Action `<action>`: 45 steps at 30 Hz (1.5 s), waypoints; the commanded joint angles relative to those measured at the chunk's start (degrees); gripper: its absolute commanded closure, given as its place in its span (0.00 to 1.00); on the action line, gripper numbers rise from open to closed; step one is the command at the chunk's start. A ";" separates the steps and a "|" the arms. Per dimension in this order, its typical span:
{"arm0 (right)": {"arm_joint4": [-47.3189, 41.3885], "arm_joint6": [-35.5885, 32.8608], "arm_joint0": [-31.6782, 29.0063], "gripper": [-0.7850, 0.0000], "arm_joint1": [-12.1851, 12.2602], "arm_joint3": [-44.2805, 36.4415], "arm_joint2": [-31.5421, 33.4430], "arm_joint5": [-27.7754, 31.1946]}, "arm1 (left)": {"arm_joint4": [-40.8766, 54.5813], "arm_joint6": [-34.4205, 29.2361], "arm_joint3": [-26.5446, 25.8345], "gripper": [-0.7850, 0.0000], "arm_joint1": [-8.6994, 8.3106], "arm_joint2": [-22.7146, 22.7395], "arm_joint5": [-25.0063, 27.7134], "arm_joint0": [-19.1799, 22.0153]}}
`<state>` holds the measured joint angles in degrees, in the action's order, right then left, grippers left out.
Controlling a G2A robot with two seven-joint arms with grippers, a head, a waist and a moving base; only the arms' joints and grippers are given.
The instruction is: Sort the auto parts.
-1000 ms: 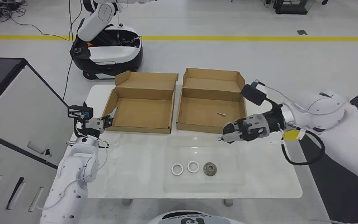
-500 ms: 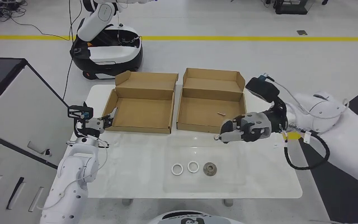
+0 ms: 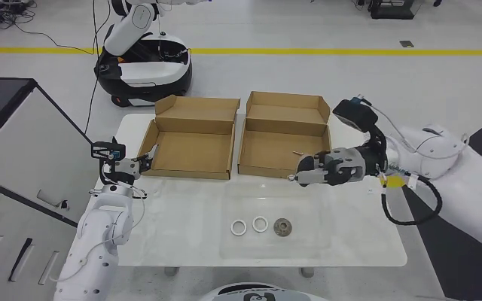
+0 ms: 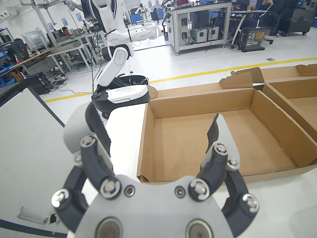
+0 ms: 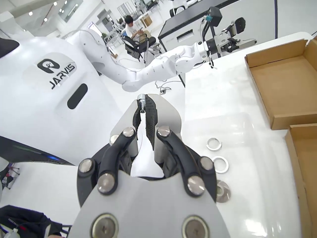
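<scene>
Right jaws are pinching a bolt [image 5: 141,101] at their tips beside the right-hand box [image 3: 267,154] — so thin a hold is inviting an early drop; left jaws are gaping.

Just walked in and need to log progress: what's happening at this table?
The right end effector is shut on a small bolt, held by the near edge of the right cardboard box, where one small part already lies. The left end effector is open beside the left box. Two white rings and a flanged disc wait on the table.
</scene>
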<state>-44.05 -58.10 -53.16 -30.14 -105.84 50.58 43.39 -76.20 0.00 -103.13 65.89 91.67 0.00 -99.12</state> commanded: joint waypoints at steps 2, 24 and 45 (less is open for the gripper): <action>-7.51 -2.36 -0.83 1.00 0.14 1.36 1.49 0.43 | 0.00 0.00 0.00 0.00 0.00 0.00 0.00 0.00; -35.11 -17.53 3.75 1.00 -8.73 -2.39 5.32 -14.72 | 0.00 0.00 0.00 0.00 0.00 0.00 0.00 0.00; -43.91 -24.11 11.03 1.00 -20.54 4.66 1.02 -21.32 | 0.00 0.00 0.00 0.00 0.00 0.00 0.00 0.00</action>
<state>-88.04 -82.22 -42.13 -50.72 -101.17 51.60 22.06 -76.20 0.00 -103.13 65.89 91.67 0.00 -99.12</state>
